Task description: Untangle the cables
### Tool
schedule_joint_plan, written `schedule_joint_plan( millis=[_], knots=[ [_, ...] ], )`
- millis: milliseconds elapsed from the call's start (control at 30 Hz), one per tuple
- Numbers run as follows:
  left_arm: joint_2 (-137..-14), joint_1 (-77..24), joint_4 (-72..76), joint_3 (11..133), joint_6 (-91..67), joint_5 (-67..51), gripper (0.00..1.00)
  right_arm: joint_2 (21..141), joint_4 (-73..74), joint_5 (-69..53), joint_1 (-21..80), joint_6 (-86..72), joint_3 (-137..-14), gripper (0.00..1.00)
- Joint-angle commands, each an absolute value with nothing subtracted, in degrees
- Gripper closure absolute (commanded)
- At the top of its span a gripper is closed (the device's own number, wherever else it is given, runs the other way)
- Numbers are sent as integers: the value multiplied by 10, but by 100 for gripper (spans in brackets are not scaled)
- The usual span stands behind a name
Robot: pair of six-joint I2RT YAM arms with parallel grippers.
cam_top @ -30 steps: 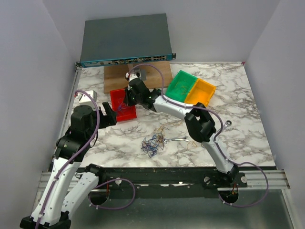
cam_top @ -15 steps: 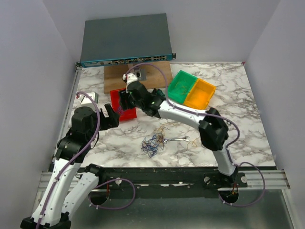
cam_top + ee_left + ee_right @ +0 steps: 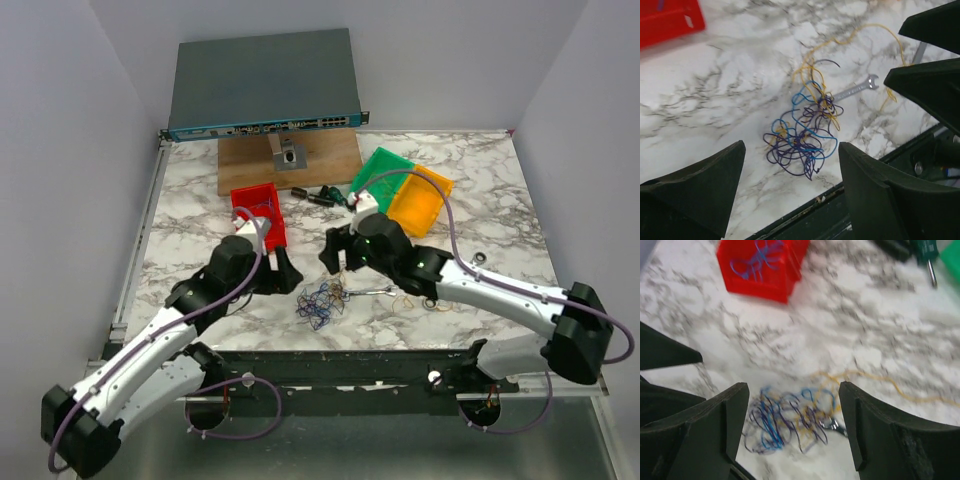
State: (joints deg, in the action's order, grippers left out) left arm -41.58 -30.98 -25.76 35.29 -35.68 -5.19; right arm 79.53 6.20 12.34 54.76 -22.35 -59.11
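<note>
Left gripper [image 3: 283,272] and right gripper [image 3: 338,250] are held wide apart, with nothing gripped or touched.
The knot of thin blue, purple and yellow wires [image 3: 802,135] is seen below and between both pairs of fingers, on the near side of the red plastic bin [image 3: 236,205], touched by a silver metal wrench [image 3: 855,90].

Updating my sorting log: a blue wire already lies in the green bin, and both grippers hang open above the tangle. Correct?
Wrong bin. The blue wire lies in the red bin, not the green one, as the right wrist view shows. The left gripper and right gripper do hang open above the tangle of wires.
</note>
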Motion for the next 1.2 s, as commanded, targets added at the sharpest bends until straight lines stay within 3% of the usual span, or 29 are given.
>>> schedule_joint_plan(
  millis=[0, 200, 367, 733, 767, 900, 1167],
  knots=[
    [-478, -399, -140, 332, -386, -17, 29, 704, 105, 106, 549, -256, -472, 23],
    [-543, -446, -115, 337, -382, 27, 36, 667, 68, 60, 549, -276, -395, 36],
    [-587, -464, -112, 341, -379, 43, 38, 717, 33, 34, 549, -276, -394, 46],
    [-653, -466, -107, 336, -390, 67, 39, 871, -27, 45, 549, -270, -412, 58],
    [-660, -466, -108, 338, -388, 69, 39, 878, -24, 49, 549, -270, -417, 62],
    [-679, -465, -102, 340, -378, 59, 40, 871, -1, 62, 549, -274, -436, 99],
    [-692, -448, -50, 313, -361, 0, 35, 706, 73, 109, 549, -312, -426, 99]
  ],
)
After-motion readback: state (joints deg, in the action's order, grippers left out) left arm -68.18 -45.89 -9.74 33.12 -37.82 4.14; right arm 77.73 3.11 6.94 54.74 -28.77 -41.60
